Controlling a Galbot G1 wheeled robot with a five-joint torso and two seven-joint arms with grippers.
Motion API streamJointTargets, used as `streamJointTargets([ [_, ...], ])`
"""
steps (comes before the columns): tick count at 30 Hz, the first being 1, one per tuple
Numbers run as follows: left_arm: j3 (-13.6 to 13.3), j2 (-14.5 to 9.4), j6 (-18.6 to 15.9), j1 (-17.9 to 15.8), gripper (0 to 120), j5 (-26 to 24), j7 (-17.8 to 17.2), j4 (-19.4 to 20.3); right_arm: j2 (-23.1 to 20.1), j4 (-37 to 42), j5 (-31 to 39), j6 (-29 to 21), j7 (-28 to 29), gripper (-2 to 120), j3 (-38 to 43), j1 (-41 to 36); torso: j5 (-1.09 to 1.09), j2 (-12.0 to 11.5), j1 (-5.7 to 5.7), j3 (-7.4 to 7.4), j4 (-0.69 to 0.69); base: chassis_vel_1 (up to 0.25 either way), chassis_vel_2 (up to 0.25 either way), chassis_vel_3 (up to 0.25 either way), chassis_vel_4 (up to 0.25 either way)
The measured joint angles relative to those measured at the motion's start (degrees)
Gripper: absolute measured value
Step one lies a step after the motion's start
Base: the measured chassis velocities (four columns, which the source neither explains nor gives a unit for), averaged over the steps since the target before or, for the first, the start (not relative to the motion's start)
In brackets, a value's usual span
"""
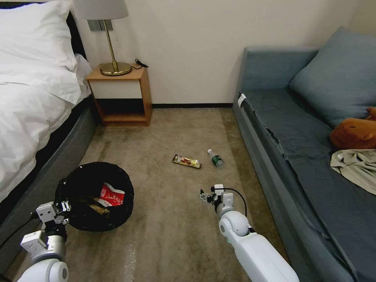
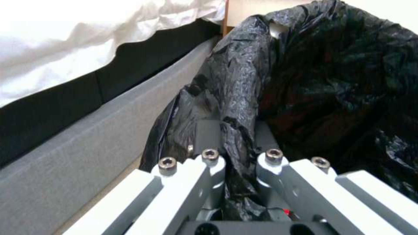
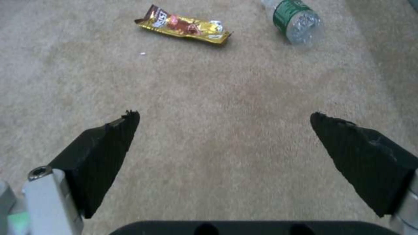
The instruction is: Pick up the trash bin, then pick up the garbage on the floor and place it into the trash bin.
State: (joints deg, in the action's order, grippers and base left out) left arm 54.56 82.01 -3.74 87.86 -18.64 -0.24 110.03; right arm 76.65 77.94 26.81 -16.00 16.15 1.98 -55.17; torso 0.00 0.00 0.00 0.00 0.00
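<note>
- Left pincer (image 1: 64, 204) clamped on bag-lined rim of bin (image 1: 94, 196), beside the bed (image 1: 35, 117).
- Red packet (image 1: 111, 194) inside bin.
- Right pincer (image 1: 206, 194) wide apart, empty, above carpet (image 1: 168, 235).
- Bar wrapper (image 1: 187, 161) and bottle (image 1: 215, 158) on carpet beyond it, near sofa (image 1: 297, 164).

So the left gripper (image 2: 237, 153) has its grey fingers (image 2: 209, 163) pinched tight on a fold of the crinkled black bag (image 2: 239, 98) lining the trash bin (image 2: 339, 81), right at the rim. The bag takes up most of the right half of the frame, dark and shiny inside. Over on the left there's the grey bed base (image 2: 87, 147) running diagonally, with a black band above it and white bedding (image 2: 87, 42) hanging in the upper left.
</note>
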Motion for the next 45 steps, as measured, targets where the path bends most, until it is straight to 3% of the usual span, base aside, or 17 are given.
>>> streamJointTargets([
  [45,-0.1,0.0,1.6,0.2,3,0.3,0.7,-1.4,0.6,-2.1,-2.8,1.0,-1.0,100,0.5,-0.9,0.00,0.0,0.00,0.00,0.00,-0.076,0.075,0.075,-0.079],
])
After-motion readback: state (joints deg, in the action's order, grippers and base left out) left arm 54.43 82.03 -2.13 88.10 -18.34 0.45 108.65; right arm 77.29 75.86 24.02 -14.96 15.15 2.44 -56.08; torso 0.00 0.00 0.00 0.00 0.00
